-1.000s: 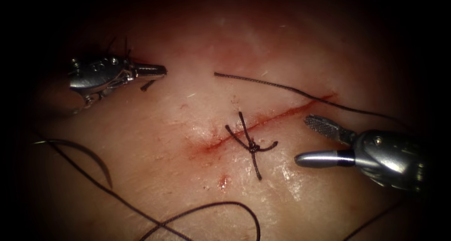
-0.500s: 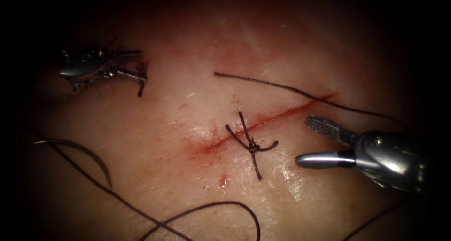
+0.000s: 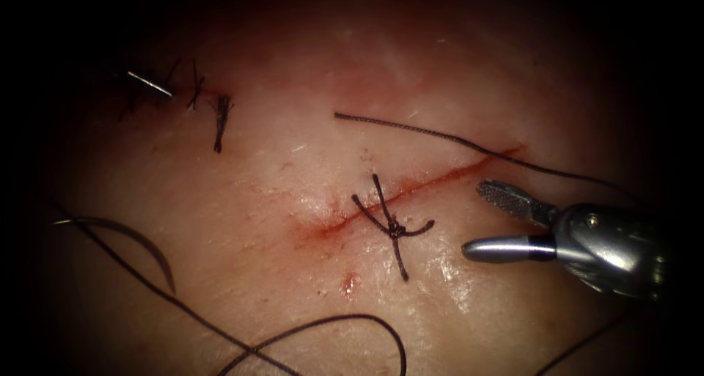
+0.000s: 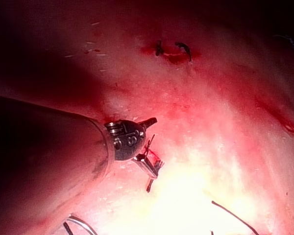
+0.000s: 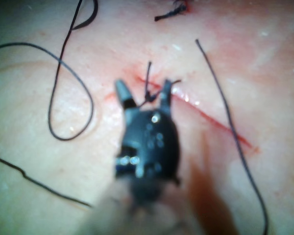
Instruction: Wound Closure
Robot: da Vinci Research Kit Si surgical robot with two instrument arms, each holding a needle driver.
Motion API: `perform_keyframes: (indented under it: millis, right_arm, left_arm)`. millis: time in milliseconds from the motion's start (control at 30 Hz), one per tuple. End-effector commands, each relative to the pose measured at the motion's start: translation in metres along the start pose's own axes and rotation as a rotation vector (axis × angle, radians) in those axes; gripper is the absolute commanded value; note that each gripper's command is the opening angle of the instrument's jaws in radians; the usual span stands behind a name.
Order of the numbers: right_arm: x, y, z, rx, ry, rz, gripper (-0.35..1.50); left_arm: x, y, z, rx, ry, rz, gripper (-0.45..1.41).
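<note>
The tissue (image 3: pixel 279 171) carries a slanted cut (image 3: pixel 440 179) with one tied knot (image 3: pixel 396 229) across it. My right gripper (image 3: pixel 473 220) hovers open right of the knot and holds nothing; the right wrist view shows its jaws (image 5: pixel 143 88) spread over the knot (image 5: pixel 149 95). My left gripper (image 4: pixel 156 146) is open and empty beside a short cut thread scrap (image 4: pixel 149 183). That scrap (image 3: pixel 220 123) lies on the tissue far left of the cut. Also left of the cut, the curved needle (image 3: pixel 150 250) lies free on the surface, held by neither tool.
Thread from the needle loops along the near edge (image 3: pixel 330 321). A long loose tail (image 3: pixel 440 138) crosses the cut's right end. Older dark stitches (image 3: pixel 194 86) sit at the far upper left beside a bright metal sliver (image 3: pixel 150 84).
The left tool's jaws opened and let go of the short thread scrap, then drew back up and to the left into the dark. The right tool has stayed in place.
</note>
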Motion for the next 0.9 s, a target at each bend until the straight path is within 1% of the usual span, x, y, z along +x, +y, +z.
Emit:
perform_keyframes:
  millis: [33,67,233,300,333,433,533,600,800,900]
  right_arm:
    - [-0.0008,-0.0006,0.0007,0.005,-0.001,0.002,1.48]
    - [-0.0009,-0.0006,0.0007,0.008,-0.002,0.002,1.48]
    - [-0.0009,-0.0006,0.0008,0.012,-0.003,0.002,1.48]
    - [-0.0009,-0.0007,0.0009,0.018,-0.005,0.002,1.48]
    - [-0.0009,-0.0007,0.0009,0.018,-0.005,0.002,1.48]
    - [-0.0009,-0.0007,0.0009,0.018,-0.005,0.002,1.48]
    - [-0.0008,-0.0007,0.0009,0.018,-0.005,0.002,1.48]
    - [-0.0008,-0.0008,0.0008,0.019,-0.005,0.002,1.48]
    - [-0.0008,-0.0008,0.0009,0.019,-0.005,0.002,1.48]
    - [-0.0009,-0.0008,0.0009,0.019,-0.005,0.002,1.48]
  left_arm:
    - [-0.0004,0.0011,0.0006,-0.010,0.011,0.000,1.03]
    - [0.0001,0.0028,0.0002,-0.022,0.013,0.002,1.01]
    - [0.0009,0.0068,-0.0006,-0.042,0.007,0.045,1.01]
    - [0.0009,0.0088,-0.0012,-0.040,0.009,0.115,0.96]
    - [0.0007,0.0097,-0.0014,-0.043,-0.011,0.158,0.94]
    - [0.0000,0.0116,-0.0017,-0.066,-0.082,0.220,0.89]
    - [-0.0010,0.0128,-0.0020,-0.074,-0.144,0.292,0.88]
    - [-0.0025,0.0137,-0.0019,-0.080,-0.199,0.350,0.86]
    - [-0.0055,0.0149,-0.0011,-0.105,-0.271,0.434,0.88]
    - [-0.0065,0.0153,-0.0008,-0.114,-0.308,0.482,0.88]
